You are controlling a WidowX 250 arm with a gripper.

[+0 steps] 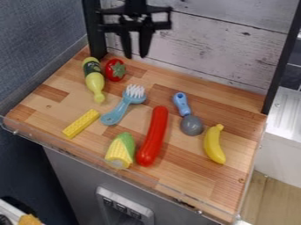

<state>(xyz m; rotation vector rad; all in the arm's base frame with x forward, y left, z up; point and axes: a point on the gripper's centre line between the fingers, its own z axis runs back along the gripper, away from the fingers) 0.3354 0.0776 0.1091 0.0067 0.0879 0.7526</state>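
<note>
- One black robot arm hangs in from the far edge, left of center, its gripper pointing down in front of the whitewashed plank wall.
- Two fingers stand apart with a modest gap, wall planks visible between them and nothing in their hold.
- Nearest the gripper, a red toy tomato with a green top sits at the far left of the wooden counter, slightly left of the fingertips and just beside a yellow-green bottle.
- Nearer than the tomato, a blue brush lies at a slant, white bristles at its far end.
- Left of the brush's handle rests a yellow ridged block; at the near side, an ear of corn lies beside a long red sausage.
- To the right, a blue-handled utensil with a round gray end lies near a yellow banana.
</note>
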